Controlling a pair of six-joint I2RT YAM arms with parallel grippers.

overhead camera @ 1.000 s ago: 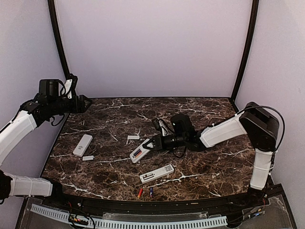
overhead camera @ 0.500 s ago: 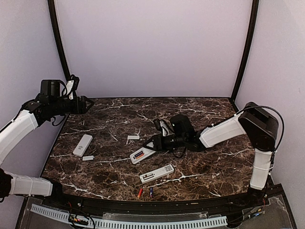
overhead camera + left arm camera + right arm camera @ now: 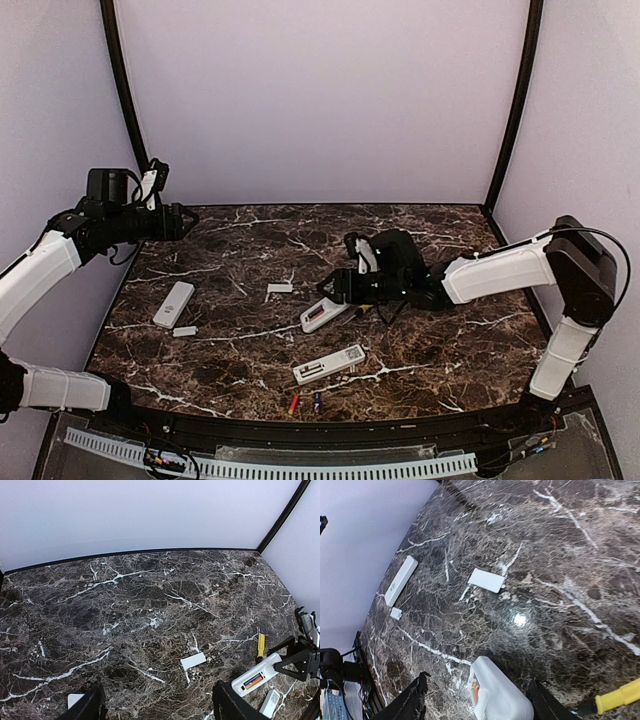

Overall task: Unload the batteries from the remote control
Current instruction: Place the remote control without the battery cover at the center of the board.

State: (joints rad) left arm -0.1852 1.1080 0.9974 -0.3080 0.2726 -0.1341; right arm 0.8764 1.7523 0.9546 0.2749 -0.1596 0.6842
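Battery [image 3: 476,694] — orange, inside the remote [image 3: 500,700] — lies between the right pincer's [image 3: 478,680] parted fingers.

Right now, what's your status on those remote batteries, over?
Left gripper raised, jaws open, empty. Right gripper jaws open astride middle remote. Orange battery in its bay; two batteries loose at near edge. Yellow screwdriver beside the remote.

Dark marble table [image 3: 440,350] w/ 3 remotes [image 3: 328,364], covers [image 3: 280,288], batteries [image 3: 294,404], prob. screwdriver [image 3: 260,645].
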